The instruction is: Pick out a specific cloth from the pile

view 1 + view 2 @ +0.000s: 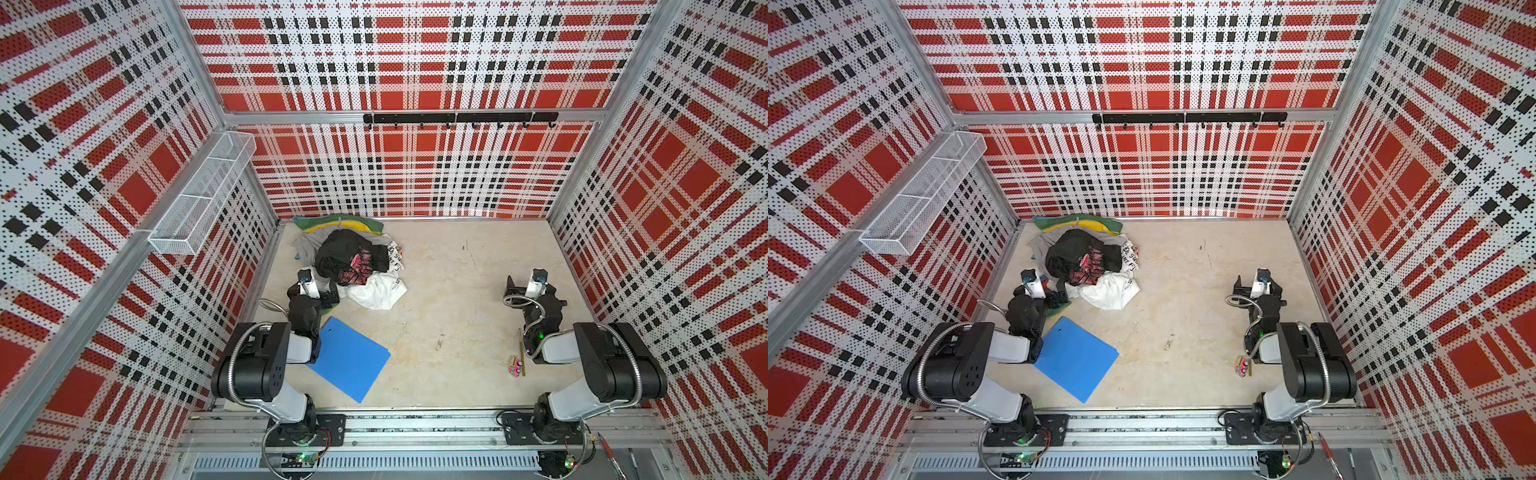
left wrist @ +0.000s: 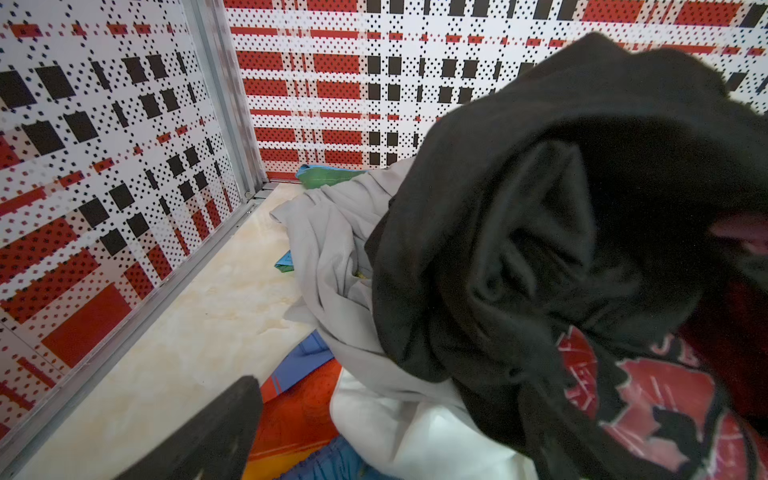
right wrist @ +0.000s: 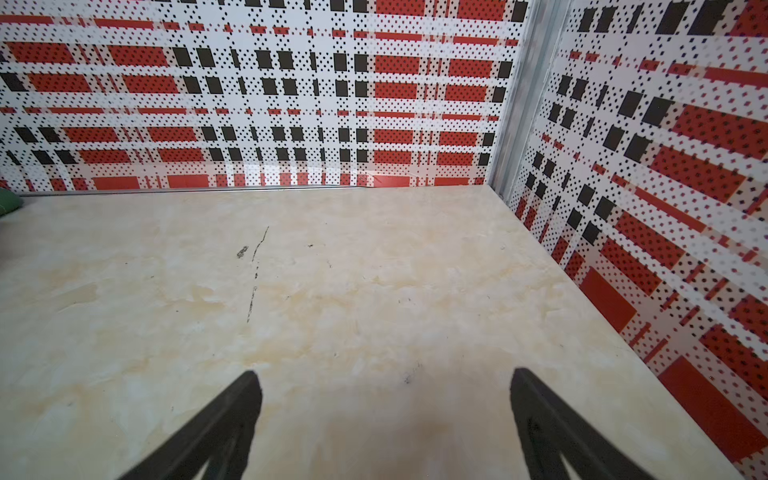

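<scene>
The pile [image 1: 351, 259] lies at the back left in both top views: a black garment with red-pink print [image 2: 540, 216] on top, a grey one [image 2: 332, 249] and a white printed T-shirt [image 1: 378, 291]. The multicoloured cloth [image 2: 301, 409] lies under the heap. Its orange and blue patches show by my left finger [image 2: 220, 428], and its green and yellow edge [image 1: 337, 224] shows at the back wall. My left gripper [image 1: 322, 292] is open at the pile's near left edge, its other finger hidden by the garments. My right gripper [image 3: 384, 376] is open over the bare table at the right.
A blue folder [image 1: 351, 361] lies beside the left arm. A small pink object [image 1: 515, 365] and a pencil [image 1: 522, 353] lie by the right arm. A white wire basket [image 1: 203, 195] hangs on the left wall and a black hook rail [image 1: 457, 118] on the back wall.
</scene>
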Robot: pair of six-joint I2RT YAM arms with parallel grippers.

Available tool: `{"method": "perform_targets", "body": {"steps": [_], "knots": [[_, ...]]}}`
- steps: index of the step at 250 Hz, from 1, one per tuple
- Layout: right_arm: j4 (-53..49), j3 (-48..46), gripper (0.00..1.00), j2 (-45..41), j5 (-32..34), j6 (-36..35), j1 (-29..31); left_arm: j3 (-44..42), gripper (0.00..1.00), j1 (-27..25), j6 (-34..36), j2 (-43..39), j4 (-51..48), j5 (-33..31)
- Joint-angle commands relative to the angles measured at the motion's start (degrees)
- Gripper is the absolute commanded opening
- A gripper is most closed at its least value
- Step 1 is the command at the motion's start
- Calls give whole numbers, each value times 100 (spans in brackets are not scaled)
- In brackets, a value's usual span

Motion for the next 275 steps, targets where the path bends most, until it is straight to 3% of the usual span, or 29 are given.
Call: {"method": "perform_targets", "body": {"steps": [1,237,275], "knots": [[290,12,100,15,51,73,19,69,99,-22,9,6,78,-47],[312,2,100,8,49,73,21,70,99,-1,40,-8,53,116],[475,-192,100,-261,199,117,27,38,99,-90,132,-350,-137,10]]}}
